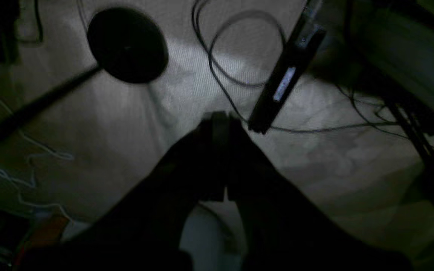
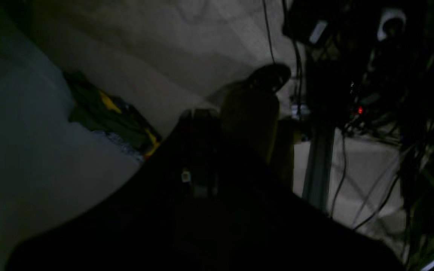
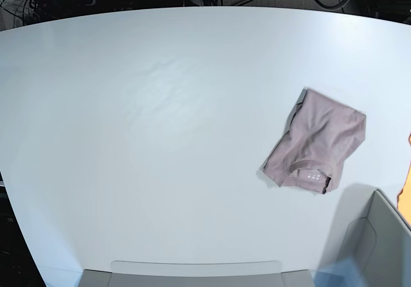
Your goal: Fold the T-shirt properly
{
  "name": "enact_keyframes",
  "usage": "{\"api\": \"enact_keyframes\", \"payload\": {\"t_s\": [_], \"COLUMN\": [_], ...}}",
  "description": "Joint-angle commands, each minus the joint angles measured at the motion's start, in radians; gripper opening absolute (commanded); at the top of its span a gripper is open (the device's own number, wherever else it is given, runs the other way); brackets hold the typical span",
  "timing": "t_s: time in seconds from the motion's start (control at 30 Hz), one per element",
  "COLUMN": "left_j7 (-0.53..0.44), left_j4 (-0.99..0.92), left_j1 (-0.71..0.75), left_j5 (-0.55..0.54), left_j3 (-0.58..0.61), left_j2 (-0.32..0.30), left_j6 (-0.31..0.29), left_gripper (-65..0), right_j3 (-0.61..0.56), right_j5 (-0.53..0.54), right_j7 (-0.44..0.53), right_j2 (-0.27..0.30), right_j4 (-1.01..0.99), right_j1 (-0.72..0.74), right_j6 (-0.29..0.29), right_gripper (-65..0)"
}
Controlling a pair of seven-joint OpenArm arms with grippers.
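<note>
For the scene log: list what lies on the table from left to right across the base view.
Bare white table → folded T-shirt, lying at an angle with its neck label toward the near edge → grey box at the near right corner → orange edge at the frame's right border.

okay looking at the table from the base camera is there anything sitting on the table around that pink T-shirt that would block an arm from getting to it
Nothing visible does. The T-shirt lies folded on the white table, bare surface on every side. A grey box sits apart at the near corner. Neither arm appears in the base view.
</note>
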Motion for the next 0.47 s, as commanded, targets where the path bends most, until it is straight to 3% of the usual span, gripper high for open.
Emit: {"api": "enact_keyframes", "payload": {"t_s": [0.0, 0.17, 0.43], "left_j7": [0.0, -0.011, 0.0], "left_j4": [0.003, 0.002, -0.06], "left_j1": [-0.002, -0.007, -0.054], "left_j5": [0.0, 0.0, 0.0], "left_j3": [-0.004, -0.006, -0.004], "left_j2": [-0.007, -0.006, -0.004], "left_j6": [0.008, 0.007, 0.007], "left_gripper": [-65.0, -65.0, -65.0], "right_j3": [-0.01, -0.087, -0.177], "right_j5": [0.0, -0.003, -0.003], "right_j7": [0.02, 0.07, 0.063], "right_j2": [0.0, -0.063, -0.104], "right_j4": [-0.028, -0.177, -0.264], "right_j1": [0.019, 0.077, 0.141], "right_j6": [0.005, 0.005, 0.005], "right_gripper": [-65.0, -65.0, -65.0]}}
